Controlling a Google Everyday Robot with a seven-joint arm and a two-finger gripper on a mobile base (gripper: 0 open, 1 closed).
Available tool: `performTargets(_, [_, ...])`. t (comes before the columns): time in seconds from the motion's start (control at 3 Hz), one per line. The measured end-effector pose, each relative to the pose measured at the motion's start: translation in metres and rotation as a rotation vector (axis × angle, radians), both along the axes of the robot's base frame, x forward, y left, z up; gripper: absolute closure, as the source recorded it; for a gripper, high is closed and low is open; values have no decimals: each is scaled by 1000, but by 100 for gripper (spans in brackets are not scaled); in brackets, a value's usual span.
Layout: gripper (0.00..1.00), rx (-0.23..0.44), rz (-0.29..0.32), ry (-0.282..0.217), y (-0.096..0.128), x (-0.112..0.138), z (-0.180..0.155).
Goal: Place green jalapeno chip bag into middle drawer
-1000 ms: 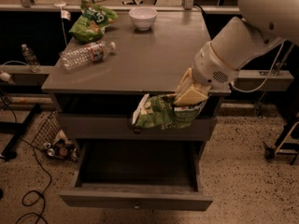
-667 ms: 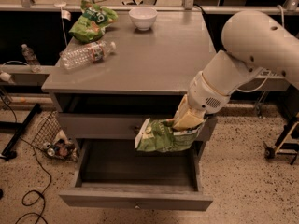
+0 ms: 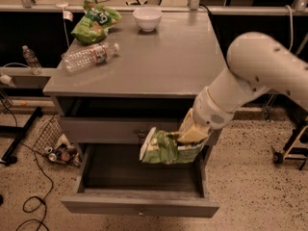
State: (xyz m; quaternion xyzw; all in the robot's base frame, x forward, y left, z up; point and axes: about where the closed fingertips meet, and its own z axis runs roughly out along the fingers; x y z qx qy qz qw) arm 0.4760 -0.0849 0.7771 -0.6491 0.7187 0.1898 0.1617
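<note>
**The chip bag [image 3: 166, 151] is held over the open drawer [image 3: 139, 207]**

The chip bag is gripped at its right end by the gripper [image 3: 193, 132], whose jaws are closed on it. It is held in the air, lying roughly level, above the right part of the drawer's dark floor. On the table [image 3: 163, 66] a bowl [image 3: 147, 18], a bottle [image 3: 89, 57] and a brighter green bag [image 3: 95, 20] are seen.

I've got one view only: high in front, tilted down, mid range. Frame covers the cabinet top [image 3: 163, 57], the open middle drawer [image 3: 139, 207] and the floor [image 3: 245, 177]. Gripper [image 3: 192, 132] sits right of centre over the drawer, clamping the green jalapeno chip bag [image 3: 166, 152].
</note>
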Motion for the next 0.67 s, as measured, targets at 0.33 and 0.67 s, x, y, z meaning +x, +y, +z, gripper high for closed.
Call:
performTargets(0.33, [100, 37, -40, -30, -7, 3, -39])
performTargets(0.67, [100, 96, -74, -35, -11, 5, -79])
